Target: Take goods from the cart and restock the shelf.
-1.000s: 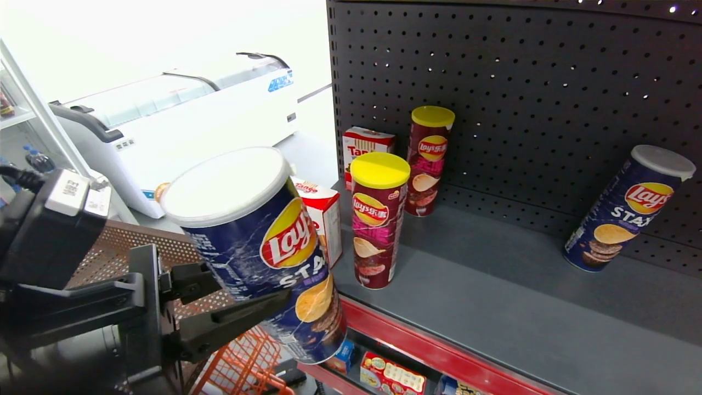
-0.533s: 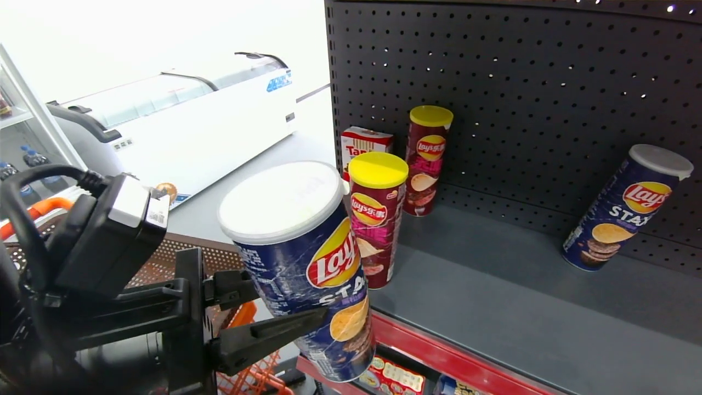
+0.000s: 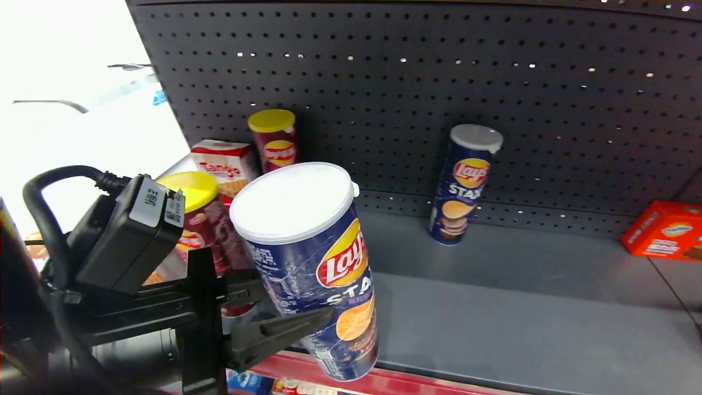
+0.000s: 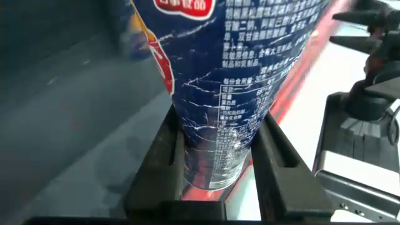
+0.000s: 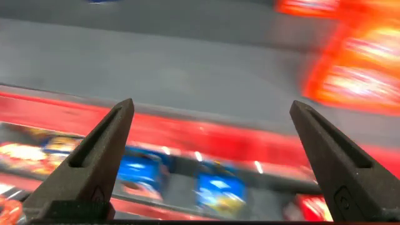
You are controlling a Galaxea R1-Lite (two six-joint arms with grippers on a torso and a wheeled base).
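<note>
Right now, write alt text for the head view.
The left tool grips a blue can over the shelf's front edge. Farther back stand two red cans, a white box and a second blue can; an orange box sits far right.

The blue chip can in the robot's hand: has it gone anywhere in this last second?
The left hand carried the blue can rightward, from left of the front red can to right of it, at the front edge of the shelf. The head camera swung right too, so the standing cans only seem to slide left. The hand stayed shut on the can; the standing cans kept their places.
</note>
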